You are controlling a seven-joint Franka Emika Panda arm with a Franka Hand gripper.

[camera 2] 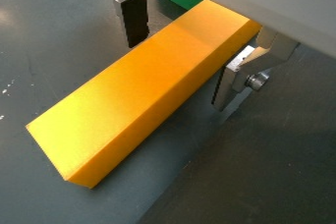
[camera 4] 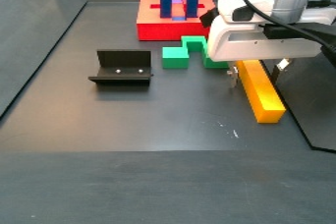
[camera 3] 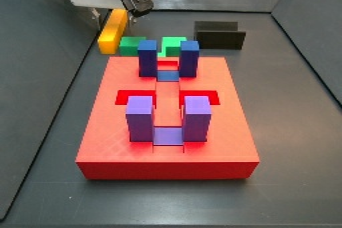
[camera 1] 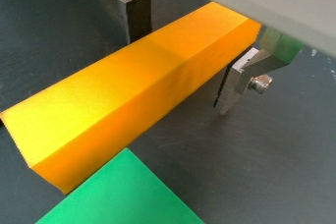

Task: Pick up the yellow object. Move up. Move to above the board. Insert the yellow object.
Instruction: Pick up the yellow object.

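The yellow object (camera 1: 138, 90) is seen in both wrist views as a long bar, yellow on top with orange sides, lying between the two silver finger plates of the claw (camera 1: 197, 49). One finger (camera 1: 138, 14) stands at one long side of the bar and the other finger (camera 1: 242, 79) at the opposite side; both stand clear of it near its middle, so the claw is open around the bar. The bar rests on the dark floor.

In a side view the bar (camera 4: 260, 88) is seen stretched along the dark floor (camera 4: 118, 120) beneath the white claw body (camera 4: 252, 43), its far end hidden under the claw — the near end points toward the camera. In a side view from the opposite end, the bar (camera 3: 114, 30) is found at the back of the work area, under the claw (camera 3: 118, 12), just beside a green block (camera 3: 150, 45).

The board (camera 3: 167, 122), a flat red slab with recessed slots, is set in the middle of the floor, well apart from the bar. Upright purple blocks (camera 3: 139, 120) and dark-blue blocks (camera 3: 148, 56) are carried on it. The green block (camera 4: 188, 51) lies between the board (camera 4: 157, 17) and the bar. A dark L-shaped fixture (camera 4: 121, 68) stands apart on the floor, and is also visible behind the board (camera 3: 218, 35).
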